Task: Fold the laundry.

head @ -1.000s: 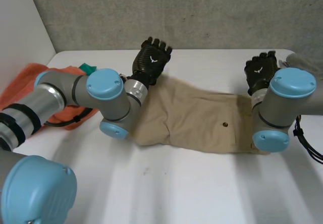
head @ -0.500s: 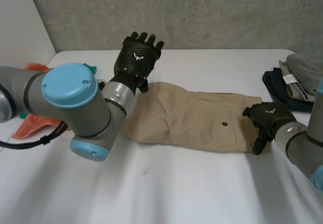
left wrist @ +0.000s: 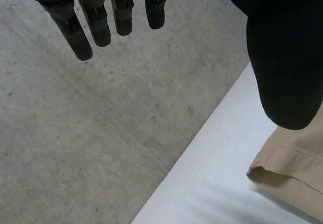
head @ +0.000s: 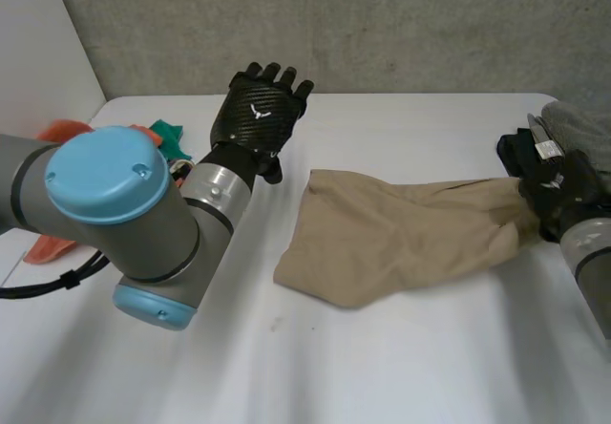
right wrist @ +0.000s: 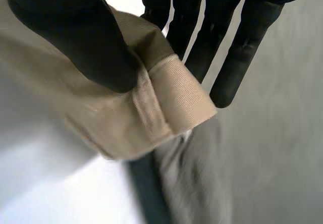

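Tan shorts lie stretched across the white table, bunched toward the right. My right hand pinches their right end, the waistband, between thumb and fingers and holds it lifted off the table. My left hand hovers open above the table slightly left of centre, fingers straight, well clear of the shorts. In the left wrist view a hem of the shorts lies beside the thumb.
A folded stack of dark and grey clothes sits at the table's right edge, just behind my right hand. Orange and green cloth is piled at the far left. A grey wall stands behind the table.
My right hand has closed on the shorts' right end and dragged the shorts rightward, bunching them. My left hand has opened a little wider and lifted.
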Robot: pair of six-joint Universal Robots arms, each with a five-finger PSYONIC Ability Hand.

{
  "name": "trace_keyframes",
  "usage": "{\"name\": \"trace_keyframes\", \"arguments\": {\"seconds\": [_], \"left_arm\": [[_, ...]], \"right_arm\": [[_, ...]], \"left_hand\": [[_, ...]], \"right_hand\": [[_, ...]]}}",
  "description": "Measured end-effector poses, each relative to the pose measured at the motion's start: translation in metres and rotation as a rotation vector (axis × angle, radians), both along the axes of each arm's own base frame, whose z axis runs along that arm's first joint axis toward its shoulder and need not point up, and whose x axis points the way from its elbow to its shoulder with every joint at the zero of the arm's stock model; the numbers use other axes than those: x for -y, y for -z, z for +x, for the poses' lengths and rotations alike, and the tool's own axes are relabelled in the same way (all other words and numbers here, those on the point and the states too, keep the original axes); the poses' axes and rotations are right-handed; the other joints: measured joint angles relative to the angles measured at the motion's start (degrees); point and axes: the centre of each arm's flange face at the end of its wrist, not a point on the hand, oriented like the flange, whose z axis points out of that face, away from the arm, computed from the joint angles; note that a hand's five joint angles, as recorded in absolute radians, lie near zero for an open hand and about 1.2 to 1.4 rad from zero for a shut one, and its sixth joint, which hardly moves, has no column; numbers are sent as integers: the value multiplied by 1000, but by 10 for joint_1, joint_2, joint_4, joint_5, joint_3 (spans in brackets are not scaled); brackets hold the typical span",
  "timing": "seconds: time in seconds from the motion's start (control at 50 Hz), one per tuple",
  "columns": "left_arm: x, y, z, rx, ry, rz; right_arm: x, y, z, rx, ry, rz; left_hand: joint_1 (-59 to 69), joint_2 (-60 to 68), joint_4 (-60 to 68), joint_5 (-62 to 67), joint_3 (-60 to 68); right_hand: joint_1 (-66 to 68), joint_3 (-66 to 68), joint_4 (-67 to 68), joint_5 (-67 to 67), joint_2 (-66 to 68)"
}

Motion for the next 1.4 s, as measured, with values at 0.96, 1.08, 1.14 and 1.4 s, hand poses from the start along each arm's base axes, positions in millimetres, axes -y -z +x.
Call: {"name": "trace_keyframes", "arguments": {"seconds": [0.96,1.08,1.14,1.4], "left_arm": [[-20,72,-63,-19,29,475],[-13,96,-47,90,-129,501],[-11,103,-38,163,-160,502],[-7,59,-35,184,-43,403]], "right_arm": [[2,-7,79,799,-64,455],[5,21,89,732,-108,535],[6,37,94,681,-119,570],[-4,22,107,482,-106,415]], "left_hand": [[0,0,0,0,0],[0,0,0,0,0],[0,0,0,0,0],[-4,0,0,0,0]], "right_hand": [[-486,-551,-566,-534,-547],[-486,-551,-566,-534,-547],[-490,-551,-566,-534,-547],[-513,-551,-566,-534,-547]]}}
